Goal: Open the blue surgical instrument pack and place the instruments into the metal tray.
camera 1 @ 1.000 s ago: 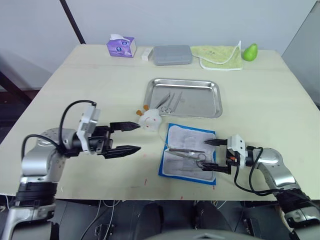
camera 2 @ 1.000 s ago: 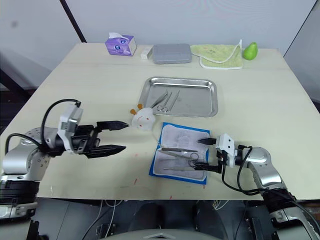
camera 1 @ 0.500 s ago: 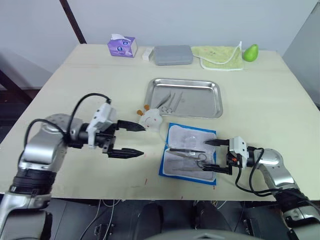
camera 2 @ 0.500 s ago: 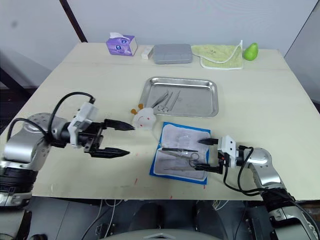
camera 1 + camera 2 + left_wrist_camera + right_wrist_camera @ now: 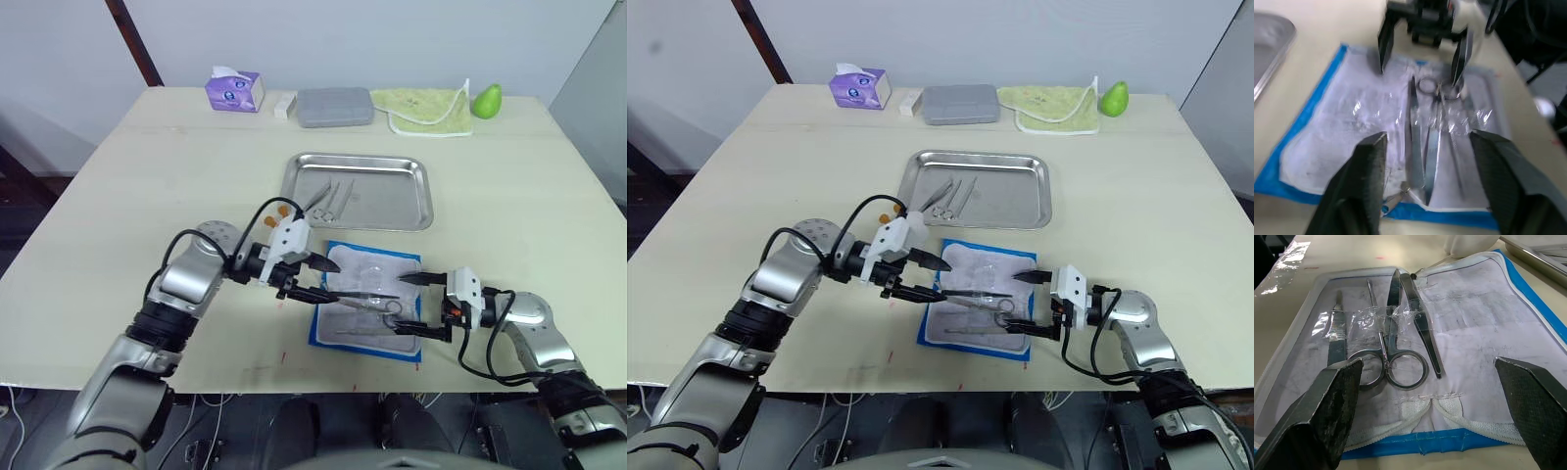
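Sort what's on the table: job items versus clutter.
Job: pack, open; scissors and tweezers in it; tray with a few instruments.

Clutter: tissue box, grey case, green cloth, pear.

Blue surgical instrument pack lying open on table, pale lining up, instruments across lower half. Left gripper over pack's left edge, fingers apart. Right gripper at pack's right edge, spread wide. Metal tray just behind pack w/ few tools inside. Tissue box, grey case, green cloth, pear along far edge.
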You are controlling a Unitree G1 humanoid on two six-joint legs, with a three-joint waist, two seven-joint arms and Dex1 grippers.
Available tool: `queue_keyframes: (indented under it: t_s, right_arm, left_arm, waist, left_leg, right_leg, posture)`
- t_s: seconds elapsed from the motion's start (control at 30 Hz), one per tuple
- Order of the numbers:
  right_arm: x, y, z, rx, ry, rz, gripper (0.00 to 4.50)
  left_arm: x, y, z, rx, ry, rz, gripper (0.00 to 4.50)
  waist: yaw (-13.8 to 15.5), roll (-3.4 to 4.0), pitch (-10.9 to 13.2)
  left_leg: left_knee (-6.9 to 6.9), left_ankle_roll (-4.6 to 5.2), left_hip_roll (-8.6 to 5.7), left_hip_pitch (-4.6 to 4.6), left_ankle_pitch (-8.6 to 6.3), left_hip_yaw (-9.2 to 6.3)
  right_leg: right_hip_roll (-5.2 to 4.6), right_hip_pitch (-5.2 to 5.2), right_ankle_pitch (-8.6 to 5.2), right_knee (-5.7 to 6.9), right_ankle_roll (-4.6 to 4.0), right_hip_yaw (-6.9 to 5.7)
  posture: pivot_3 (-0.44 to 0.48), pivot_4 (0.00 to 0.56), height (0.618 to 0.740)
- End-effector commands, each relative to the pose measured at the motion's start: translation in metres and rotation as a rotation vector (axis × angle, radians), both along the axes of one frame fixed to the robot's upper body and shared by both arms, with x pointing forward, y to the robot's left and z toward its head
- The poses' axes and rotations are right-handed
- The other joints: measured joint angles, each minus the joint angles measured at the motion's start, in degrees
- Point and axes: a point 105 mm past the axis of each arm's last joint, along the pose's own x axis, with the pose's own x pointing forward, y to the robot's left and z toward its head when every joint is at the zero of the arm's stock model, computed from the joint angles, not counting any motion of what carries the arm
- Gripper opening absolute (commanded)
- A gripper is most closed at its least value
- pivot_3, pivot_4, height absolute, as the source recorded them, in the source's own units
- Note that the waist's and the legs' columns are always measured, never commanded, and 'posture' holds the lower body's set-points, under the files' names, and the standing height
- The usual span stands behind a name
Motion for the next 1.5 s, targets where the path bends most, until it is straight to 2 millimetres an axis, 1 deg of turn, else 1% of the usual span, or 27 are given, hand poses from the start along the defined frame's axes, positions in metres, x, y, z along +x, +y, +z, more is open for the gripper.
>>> queue_keyframes:
  t_s: [0.03, 0.17, 0.33, 0.5, 0.63, 0.7, 0.77, 0.8, 0.83, 0.87, 0.9, 1.0, 1.17, 1.3, 1.5]
  right_arm:
    - [-0.011, -0.002, -0.027, -0.075, 0.098, -0.009, 4.50]
    - [-0.012, -0.002, -0.027, -0.075, 0.101, -0.014, 4.50]
    - [-0.013, -0.001, -0.027, -0.074, 0.102, -0.018, 4.50]
    - [-0.013, -0.001, -0.027, -0.074, 0.102, -0.020, 4.50]
    - [-0.013, -0.001, -0.027, -0.076, 0.103, -0.019, 4.50]
    - [-0.013, 0.000, -0.027, -0.076, 0.104, -0.020, 4.50]
    - [-0.013, 0.000, -0.027, -0.076, 0.104, -0.018, 4.50]
    - [-0.013, 0.001, -0.027, -0.076, 0.104, -0.018, 4.50]
    - [-0.013, 0.001, -0.027, -0.075, 0.105, -0.018, 4.50]
    - [-0.013, 0.001, -0.027, -0.076, 0.105, -0.017, 4.50]
    - [-0.013, 0.002, -0.027, -0.076, 0.106, -0.017, 4.50]
    - [-0.013, 0.003, -0.027, -0.077, 0.107, -0.016, 4.50]
    - [-0.014, 0.005, -0.030, -0.091, 0.117, -0.015, 4.50]
    - [-0.014, 0.008, -0.034, -0.111, 0.129, -0.011, 4.50]
    - [-0.013, 0.011, -0.039, -0.142, 0.151, -0.007, 4.50]
  left_arm:
    - [0.009, -0.009, -0.003, 0.018, -0.068, 0.001, 2.79]
    - [0.010, -0.019, -0.012, 0.030, -0.081, -0.023, 2.79]
    - [0.013, -0.025, -0.018, 0.048, -0.106, -0.022, 2.79]
    - [0.015, -0.025, -0.024, 0.077, -0.120, -0.016, 2.79]
    - [0.013, -0.024, -0.028, 0.099, -0.111, -0.038, 2.79]
    - [0.012, -0.022, -0.033, 0.122, -0.114, -0.052, 2.23]
    - [0.010, -0.022, -0.036, 0.134, -0.111, -0.063, 1.43]
    - [0.010, -0.022, -0.038, 0.140, -0.109, -0.068, 1.14]
    - [0.009, -0.021, -0.040, 0.148, -0.110, -0.075, 0.53]
    - [0.008, -0.021, -0.042, 0.156, -0.111, -0.080, 0.16]
    - [0.008, -0.021, -0.044, 0.161, -0.110, -0.084, 0.02]
    - [0.007, -0.022, -0.044, 0.162, -0.101, -0.088, 0.02]
    - [0.010, -0.020, -0.029, 0.189, -0.103, -0.103, 0.02]
    - [0.013, -0.024, -0.016, 0.218, -0.090, -0.114, 0.02]
    - [0.014, -0.025, -0.001, 0.274, -0.071, -0.141, 0.02]
  waist:
    - [0.0, 0.00, 0.0]
    - [0.0, 0.00, 0.0]
    - [0.0, 0.00, 0.0]
    - [0.0, 0.00, 0.0]
    - [0.0, 0.00, 0.0]
    - [0.0, 0.00, 0.0]
    - [0.0, 0.00, 0.0]
    - [0.0, 0.00, 0.0]
    - [0.0, 0.00, 0.0]
    - [0.0, 0.01, 0.0]
    - [0.0, 0.00, 0.0]
    - [0.0, 0.00, 0.0]
    - [-0.1, 0.00, 0.0]
    - [-0.2, 0.00, 0.0]
    - [-0.4, 0.00, 0.0]
  left_leg:
    - [0.01, 0.00, 0.00, 0.00, 0.00, 0.03]
    - [-0.01, 0.01, 0.00, 0.00, 0.00, 0.03]
    - [0.00, 0.01, 0.00, 0.00, 0.00, 0.04]
    - [0.00, 0.01, 0.00, 0.01, 0.00, 0.04]
    - [0.00, 0.01, 0.00, 0.01, 0.00, 0.04]
    - [0.00, 0.01, 0.00, 0.01, 0.00, 0.04]
    - [0.00, 0.01, 0.00, 0.02, 0.00, 0.05]
    - [0.00, 0.01, 0.00, 0.02, 0.00, 0.05]
    - [0.00, 0.01, 0.00, 0.02, 0.00, 0.04]
    - [0.00, 0.01, 0.00, 0.03, 0.00, 0.04]
    - [0.00, 0.01, 0.00, 0.03, 0.00, 0.05]
    - [0.00, 0.01, 0.00, 0.05, 0.00, 0.05]
    - [0.00, 0.01, 0.01, 0.05, 0.00, 0.04]
    - [0.00, 0.01, 0.02, 0.06, 0.00, 0.04]
    - [0.00, 0.01, 0.06, 0.07, 0.00, 0.04]
  right_leg:
    - [0.00, 0.00, 0.00, 0.00, 0.01, 0.03]
    - [0.01, -0.01, 0.00, 0.00, 0.00, 0.05]
    - [0.01, -0.01, 0.00, 0.00, 0.01, 0.06]
    - [0.01, -0.01, 0.01, 0.00, 0.01, 0.06]
    - [0.01, -0.01, 0.01, 0.01, 0.01, 0.06]
    - [0.01, 0.00, 0.01, 0.01, 0.01, 0.06]
    - [0.01, 0.00, 0.00, 0.01, 0.01, 0.06]
    - [0.01, 0.00, 0.00, 0.01, 0.01, 0.06]
    - [0.01, 0.00, 0.00, 0.01, 0.01, 0.05]
    - [0.01, 0.00, 0.01, 0.01, 0.01, 0.05]
    - [0.01, 0.00, 0.01, 0.01, 0.01, 0.06]
    - [0.01, 0.02, 0.00, 0.01, 0.01, 0.06]
    - [0.03, 0.02, 0.00, 0.01, 0.01, 0.06]
    - [0.08, 0.02, 0.00, 0.02, 0.00, 0.08]
    - [0.12, 0.02, 0.00, 0.02, 0.00, 0.10]
  posture:
    - [0.000, 0.150, 0.740]
    - [0.000, 0.150, 0.740]
    - [0.000, 0.150, 0.740]
    - [0.000, 0.150, 0.740]
    - [0.000, 0.150, 0.740]
    - [0.000, 0.150, 0.740]
    - [0.000, 0.150, 0.740]
    - [0.000, 0.150, 0.740]
    - [0.000, 0.150, 0.740]
    - [0.000, 0.150, 0.740]
    - [0.000, 0.150, 0.740]
    - [0.000, 0.150, 0.740]
    - [0.000, 0.150, 0.740]
    - [0.000, 0.150, 0.740]
    - [0.000, 0.150, 0.740]
